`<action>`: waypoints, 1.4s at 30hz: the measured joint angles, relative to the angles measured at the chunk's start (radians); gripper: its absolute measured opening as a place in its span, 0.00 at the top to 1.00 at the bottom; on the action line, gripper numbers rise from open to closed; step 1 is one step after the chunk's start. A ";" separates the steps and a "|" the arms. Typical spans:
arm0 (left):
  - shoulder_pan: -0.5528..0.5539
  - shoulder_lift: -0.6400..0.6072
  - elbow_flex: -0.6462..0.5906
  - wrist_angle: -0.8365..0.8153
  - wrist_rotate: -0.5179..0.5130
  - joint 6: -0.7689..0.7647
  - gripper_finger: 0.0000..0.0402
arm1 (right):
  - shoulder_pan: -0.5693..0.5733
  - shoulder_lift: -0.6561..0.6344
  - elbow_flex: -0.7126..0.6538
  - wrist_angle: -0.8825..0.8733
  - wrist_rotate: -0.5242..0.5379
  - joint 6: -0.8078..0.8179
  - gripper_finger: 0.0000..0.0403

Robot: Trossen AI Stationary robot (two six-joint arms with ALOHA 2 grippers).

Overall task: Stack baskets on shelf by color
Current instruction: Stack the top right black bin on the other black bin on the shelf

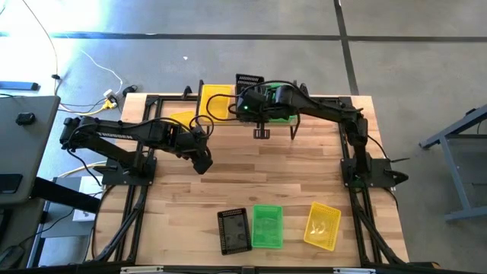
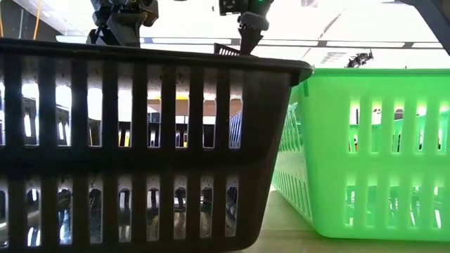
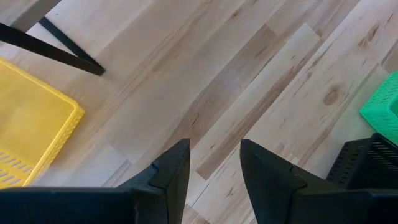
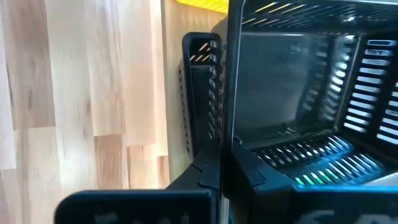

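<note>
I have the right gripper clenched on the wall of a black basket, carrying it above the shelf at the far edge of the worktop. In the right wrist view another black basket sits just beyond the held one, so I judge I am lining up a black-on-black nest. From above, yellow baskets and a green one already sit around the shelf, partly hidden by the arm.

The left gripper hangs released and empty over bare worktop near the shelf's left end, fingers apart, with a yellow basket just beside it and a black shelf leg beyond.

Three baskets wait along the near edge: a black basket, a green basket touching it, and a yellow basket set apart and skewed.

My worries: I hold the basket by one wall only, so it may tilt and catch its rim on the one below instead of nesting. If I come down off-centre, I could shove the lower basket off the back of the shelf. The arm also blocks my overhead look at the stack, so alignment is guesswork.
</note>
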 joint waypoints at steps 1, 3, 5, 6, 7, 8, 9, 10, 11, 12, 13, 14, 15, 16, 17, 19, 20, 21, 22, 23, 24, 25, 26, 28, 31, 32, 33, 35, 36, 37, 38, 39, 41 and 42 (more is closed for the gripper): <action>0.000 0.000 0.000 0.000 0.000 0.000 0.67 | -0.004 0.003 0.000 -0.002 -0.003 0.000 1.00; 0.000 0.000 0.000 0.000 0.000 0.000 0.67 | -0.008 0.010 0.000 -0.010 -0.008 -0.002 1.00; 0.000 0.000 0.000 0.000 0.000 0.000 0.67 | -0.010 0.016 0.000 -0.019 -0.003 -0.003 1.00; 0.000 0.000 0.000 0.000 0.000 0.000 0.67 | -0.010 0.017 0.000 -0.019 -0.003 -0.003 1.00; 0.000 0.000 0.000 0.000 0.000 0.000 0.67 | -0.012 0.017 0.000 -0.017 -0.003 -0.005 1.00; 0.000 0.000 0.000 0.000 0.000 0.000 0.67 | -0.013 0.016 0.000 -0.015 -0.004 -0.006 1.00; 0.000 0.000 0.000 0.000 0.000 0.000 0.67 | -0.016 0.016 0.000 -0.013 -0.006 -0.006 1.00; 0.000 0.000 0.000 0.000 0.000 0.000 0.67 | -0.018 0.016 0.000 -0.014 -0.013 -0.006 1.00; 0.000 0.000 0.000 0.000 0.000 0.000 0.67 | -0.022 0.016 0.000 -0.014 -0.022 -0.006 1.00; 0.000 0.000 0.000 0.000 0.000 0.000 0.67 | -0.025 0.016 0.000 -0.014 -0.029 -0.006 1.00; 0.000 0.000 0.000 0.000 0.000 0.000 0.67 | -0.028 0.016 0.000 -0.013 -0.037 -0.006 1.00; 0.000 0.000 0.000 0.000 0.000 0.000 0.67 | -0.030 0.016 0.000 -0.013 -0.044 -0.006 1.00; 0.000 0.000 0.000 0.000 0.000 0.000 0.67 | -0.030 0.016 0.000 -0.013 -0.044 -0.006 1.00; 0.000 0.000 0.000 0.000 0.000 0.000 0.67 | -0.030 0.016 0.000 -0.013 -0.043 -0.006 1.00; 0.000 0.000 0.000 0.000 0.000 0.000 0.67 | -0.031 0.016 0.000 -0.013 -0.043 -0.006 1.00; 0.000 0.000 0.000 0.000 0.000 0.001 0.67 | -0.031 0.016 0.000 -0.013 -0.045 -0.007 1.00; 0.000 0.000 0.000 0.000 0.000 0.000 0.67 | -0.030 0.017 0.000 -0.013 -0.044 -0.012 1.00; 0.000 0.000 0.000 0.000 0.000 0.000 0.67 | -0.030 0.017 0.000 -0.013 -0.044 -0.021 1.00; 0.000 0.000 0.000 0.001 0.000 0.001 0.67 | -0.030 0.018 0.000 -0.013 -0.044 -0.026 1.00; 0.000 0.000 0.000 0.000 0.000 0.000 0.67 | -0.030 0.019 0.000 -0.013 -0.044 -0.029 1.00; 0.000 0.000 0.000 0.001 0.000 0.000 0.67 | -0.030 0.020 0.000 -0.013 -0.045 -0.032 1.00; 0.000 0.000 0.000 0.001 0.000 0.000 0.67 | -0.030 0.020 0.000 -0.013 -0.044 -0.033 1.00; 0.000 0.000 0.000 0.001 0.000 0.000 0.67 | -0.030 0.020 0.000 -0.013 -0.044 -0.033 1.00; 0.000 0.000 0.000 0.001 0.000 0.000 0.67 | -0.030 0.020 0.000 -0.013 -0.043 -0.027 1.00; 0.000 0.000 0.000 0.001 0.000 0.000 0.67 | -0.030 0.020 0.000 -0.020 -0.040 -0.025 1.00; 0.000 0.000 0.000 0.001 0.000 0.001 0.67 | -0.030 0.020 0.000 -0.020 -0.038 -0.025 0.99; 0.000 0.000 0.000 0.001 0.000 0.000 0.67 | -0.030 0.020 0.000 -0.019 -0.035 -0.025 0.98; 0.000 0.000 0.000 0.001 0.000 0.000 0.67 | -0.030 0.020 0.000 -0.018 -0.031 -0.025 0.97; 0.000 0.000 0.000 0.001 0.000 0.000 0.67 | -0.030 0.020 0.000 -0.016 -0.022 -0.024 0.95; 0.000 0.000 0.000 0.001 0.000 0.000 0.67 | -0.030 0.020 0.000 -0.015 -0.010 -0.024 0.94; 0.000 0.000 0.000 0.001 0.001 0.000 0.67 | -0.030 0.020 -0.001 -0.015 0.005 -0.024 0.93; 0.000 0.000 0.000 0.001 0.003 0.000 0.67 | -0.030 0.020 -0.001 -0.015 0.010 -0.024 0.91; 0.000 0.000 0.000 0.001 0.012 0.001 0.67 | -0.030 0.020 -0.001 -0.006 0.011 -0.022 0.87; 0.000 0.000 0.000 0.001 0.014 0.001 0.67 | -0.030 0.020 -0.001 0.002 0.010 -0.022 0.85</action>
